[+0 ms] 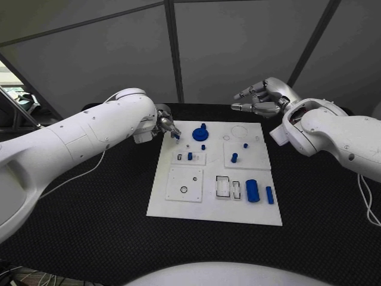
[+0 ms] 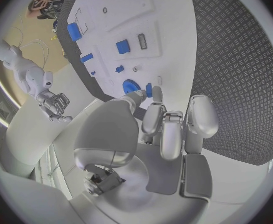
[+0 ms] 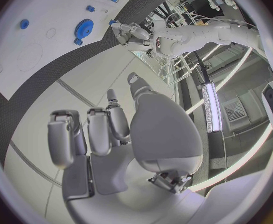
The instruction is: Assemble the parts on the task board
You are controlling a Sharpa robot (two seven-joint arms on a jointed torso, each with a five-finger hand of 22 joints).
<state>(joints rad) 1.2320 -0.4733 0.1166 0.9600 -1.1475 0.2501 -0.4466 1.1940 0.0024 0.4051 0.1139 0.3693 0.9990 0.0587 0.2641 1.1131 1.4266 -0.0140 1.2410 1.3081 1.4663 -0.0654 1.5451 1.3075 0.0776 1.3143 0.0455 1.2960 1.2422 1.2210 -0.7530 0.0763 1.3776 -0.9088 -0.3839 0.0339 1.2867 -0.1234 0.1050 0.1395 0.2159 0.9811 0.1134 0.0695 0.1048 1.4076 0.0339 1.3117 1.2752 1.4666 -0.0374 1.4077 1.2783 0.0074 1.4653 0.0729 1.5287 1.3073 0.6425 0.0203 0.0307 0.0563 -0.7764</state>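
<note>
A black table (image 1: pixel 87 226) with a textured surface carries everything. The white task board (image 1: pixel 178 208) lies flat at its centre, long side running from twelve to six o'clock

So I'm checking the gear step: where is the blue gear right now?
In the head view, the blue gear sits at the task board's far left end, just beside the left hand.

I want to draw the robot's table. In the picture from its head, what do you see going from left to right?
Left hand → blue gear → blue peg → big blue cylinder → thin blue bar → right hand. All the blue parts sit on the white board.
</note>
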